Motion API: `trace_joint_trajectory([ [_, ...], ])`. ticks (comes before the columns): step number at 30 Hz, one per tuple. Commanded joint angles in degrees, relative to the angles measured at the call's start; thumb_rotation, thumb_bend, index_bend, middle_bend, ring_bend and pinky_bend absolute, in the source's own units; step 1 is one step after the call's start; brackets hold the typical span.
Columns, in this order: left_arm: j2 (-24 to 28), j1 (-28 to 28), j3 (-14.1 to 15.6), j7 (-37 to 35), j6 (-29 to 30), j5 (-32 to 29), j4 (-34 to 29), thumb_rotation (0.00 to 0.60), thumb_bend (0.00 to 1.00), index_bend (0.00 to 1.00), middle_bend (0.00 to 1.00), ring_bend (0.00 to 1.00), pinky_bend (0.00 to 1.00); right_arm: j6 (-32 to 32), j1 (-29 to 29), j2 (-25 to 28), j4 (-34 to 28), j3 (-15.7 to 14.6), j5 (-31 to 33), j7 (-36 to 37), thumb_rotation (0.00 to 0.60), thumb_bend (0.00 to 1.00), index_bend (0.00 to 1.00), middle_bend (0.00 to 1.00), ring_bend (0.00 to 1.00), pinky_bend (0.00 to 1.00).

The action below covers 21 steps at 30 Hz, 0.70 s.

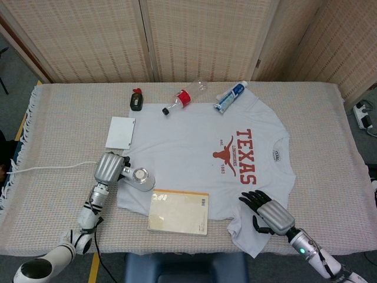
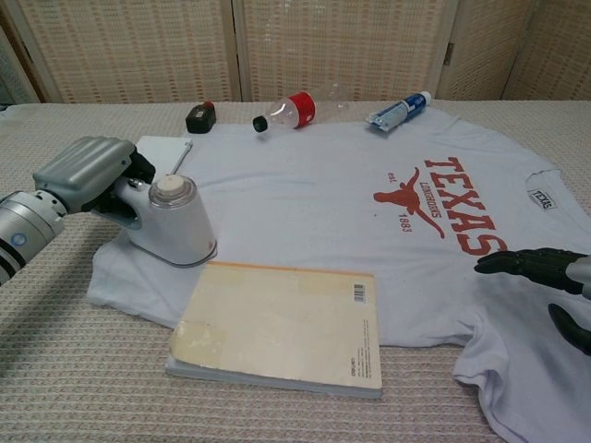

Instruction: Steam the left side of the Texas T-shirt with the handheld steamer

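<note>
The white Texas T-shirt (image 1: 200, 150) (image 2: 323, 203) lies flat on the table, its red print toward the right. My left hand (image 1: 108, 167) (image 2: 88, 175) grips the handle of the white handheld steamer (image 1: 138, 177) (image 2: 174, 224), which stands on the shirt's left edge, just behind the book. A white cord (image 1: 50, 167) trails from it to the left. My right hand (image 1: 266, 210) (image 2: 545, 272) rests with dark fingers spread on the shirt's near right sleeve, holding nothing.
A tan book (image 1: 178, 211) (image 2: 282, 325) lies on the shirt's near hem. At the back are a black box (image 1: 138, 99), a clear bottle with a red label (image 1: 184, 98) and a blue-white tube (image 1: 230, 96). A white pad (image 1: 121, 131) sits left of the shirt.
</note>
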Motion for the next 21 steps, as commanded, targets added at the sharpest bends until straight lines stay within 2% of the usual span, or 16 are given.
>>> trace_joint_trajectory([
  [1,1.5,2.5,1.5,-0.7,1.9,1.1,-1.4,0.600,0.40,0.94,1.00,0.85,0.74,0.1,0.0,0.1,0.0,0.0,-0.1,0.1,0.205,0.82,0.00,0.03,0.00,0.00],
  [12,4.6,10.0,4.3,-3.2,5.5,2.0,-3.5,0.600,0.40,0.94,1.00,0.85,0.74,0.6,-0.1,0.7,-0.8,-0.2,-0.5,-0.2,0.206,0.82,0.00,0.03,0.00,0.00],
  [21,9.4,16.5,7.5,-4.5,10.5,4.1,-7.9,0.600,0.40,0.94,1.00,0.85,0.74,1.4,-0.7,1.5,-1.1,-0.1,-0.2,-0.1,0.206,0.82,0.00,0.03,0.00,0.00],
])
